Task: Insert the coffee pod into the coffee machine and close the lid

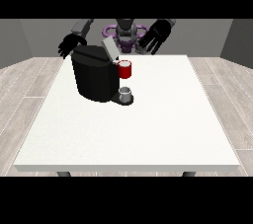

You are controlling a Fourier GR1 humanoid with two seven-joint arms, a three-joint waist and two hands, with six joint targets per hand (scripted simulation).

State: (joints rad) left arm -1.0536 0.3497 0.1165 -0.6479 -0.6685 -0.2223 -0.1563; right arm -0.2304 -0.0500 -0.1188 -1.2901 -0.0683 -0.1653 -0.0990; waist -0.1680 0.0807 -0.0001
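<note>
While both hands hang raised at the table's (148,134) far edge with fingers spread and holding nothing, the grey cup (126,92) sits on the black base at the front of the machine (96,77), below a red thing at the machine (125,70). The lid (109,49) appears tilted up, though that is hard to tell. The hand at the view's right (154,36) is nearer; it should descend over the lid and close it. The hand at the view's left (69,46) can wait behind the machine.

White table (148,134), grey walls (20,40), pale plank floor (24,85).
</note>
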